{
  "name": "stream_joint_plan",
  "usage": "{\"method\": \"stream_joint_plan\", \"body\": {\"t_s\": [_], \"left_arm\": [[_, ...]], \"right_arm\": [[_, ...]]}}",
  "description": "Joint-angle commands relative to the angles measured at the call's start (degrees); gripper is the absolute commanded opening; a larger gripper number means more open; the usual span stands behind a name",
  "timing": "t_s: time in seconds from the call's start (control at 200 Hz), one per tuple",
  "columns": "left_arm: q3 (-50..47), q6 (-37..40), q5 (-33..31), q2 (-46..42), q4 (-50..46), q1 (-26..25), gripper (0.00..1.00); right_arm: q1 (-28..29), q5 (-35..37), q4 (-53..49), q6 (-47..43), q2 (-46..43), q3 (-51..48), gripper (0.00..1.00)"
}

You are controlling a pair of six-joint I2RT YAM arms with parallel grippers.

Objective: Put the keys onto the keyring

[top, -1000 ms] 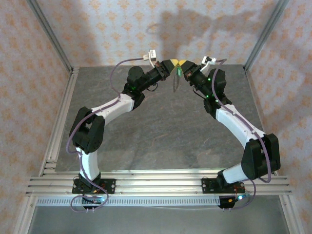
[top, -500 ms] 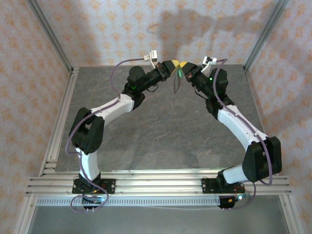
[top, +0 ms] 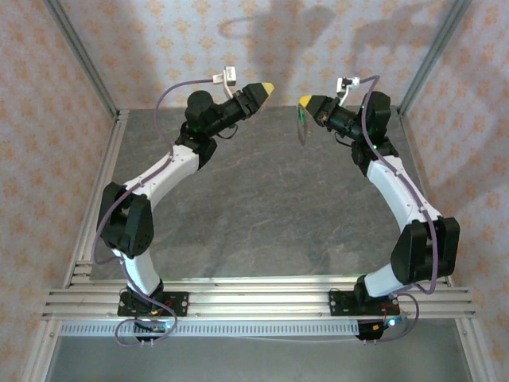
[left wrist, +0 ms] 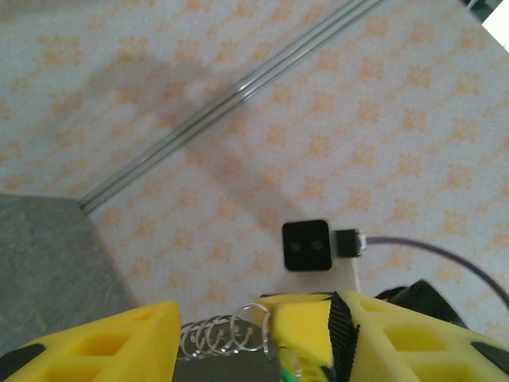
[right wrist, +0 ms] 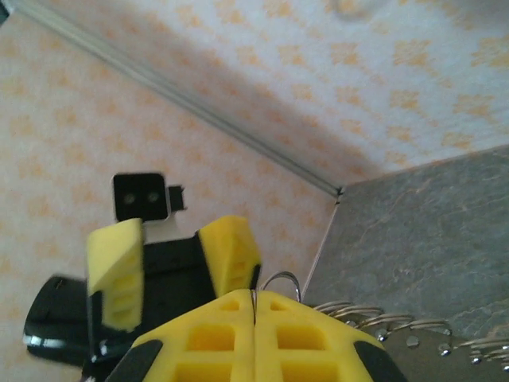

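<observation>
Right pincer [right wrist: 253, 306] is pressed shut, its two yellow fingers meeting flat. It pinches the keyring [left wrist: 219, 338], a springy coil of silvery wire whose loops poke out past my fingertips. Seen from above, the ring hangs down from that grip as a thin loop over the far part of the grey table [top: 262, 199]. The key [top: 300, 117] shows as a green speck just below the fingertips, against the ring; I cannot tell whether it is threaded on. My left pincer [top: 265, 87] faces it, near but apart, fingers parted with a clear gap. Behind both rises a wall [top: 159, 48] papered with pale orange flowers.
</observation>
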Motion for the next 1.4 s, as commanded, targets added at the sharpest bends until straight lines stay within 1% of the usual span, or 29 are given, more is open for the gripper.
{"method": "stream_joint_plan", "body": {"t_s": [0.0,0.07,0.145,0.185,0.265,0.365,0.47,0.636,0.771,0.951,1.126,1.296,1.391], "left_arm": [[4.7,5.4,8.1,0.9,-7.0,1.0,0.53],[6.4,5.4,11.5,2.4,-7.5,1.4,0.53],[7.2,5.5,13.9,3.3,-7.2,1.4,0.50],[7.2,5.3,14.4,3.5,-6.8,1.4,0.47],[7.2,4.9,15.6,3.9,-5.8,1.3,0.39],[7.1,5.3,16.5,4.2,-6.0,1.0,0.36],[6.3,5.1,17.4,4.3,-4.9,0.4,0.28],[5.2,5.8,17.6,4.0,-4.6,-0.8,0.27],[5.6,7.0,17.3,4.2,-6.3,-1.7,0.27],[5.6,6.8,16.6,4.8,-6.3,-2.4,0.26],[4.5,7.1,15.3,4.4,-5.9,-2.1,0.27],[2.0,5.7,13.0,3.0,-3.1,-1.0,0.28],[1.5,5.3,12.9,2.8,-2.4,-0.8,0.28]], "right_arm": [[-0.5,-11.1,-6.1,-8.8,1.5,4.9,0.00],[-0.8,-13.8,-8.3,-10.6,2.7,6.5,0.00],[-0.7,-14.6,-9.4,-11.2,3.4,7.3,0.00],[-0.7,-14.8,-9.2,-11.0,3.6,7.3,0.00],[-0.8,-14.9,-8.8,-11.2,3.6,6.8,0.00],[-0.8,-14.8,-8.3,-11.2,3.6,6.1,0.00],[-0.8,-14.3,-6.8,-10.4,3.7,4.9,0.00],[-0.8,-13.7,-3.8,-8.7,3.9,3.3,0.00],[-0.7,-13.6,-3.6,-8.7,3.7,2.9,0.00],[-0.8,-13.4,-3.5,-8.7,3.3,2.5,0.00],[-0.8,-13.2,-3.6,-8.9,2.8,2.1,0.00],[-0.7,-12.7,-4.4,-9.6,2.3,2.1,0.00],[-0.8,-12.3,-4.5,-9.8,2.2,2.1,0.00]]}}
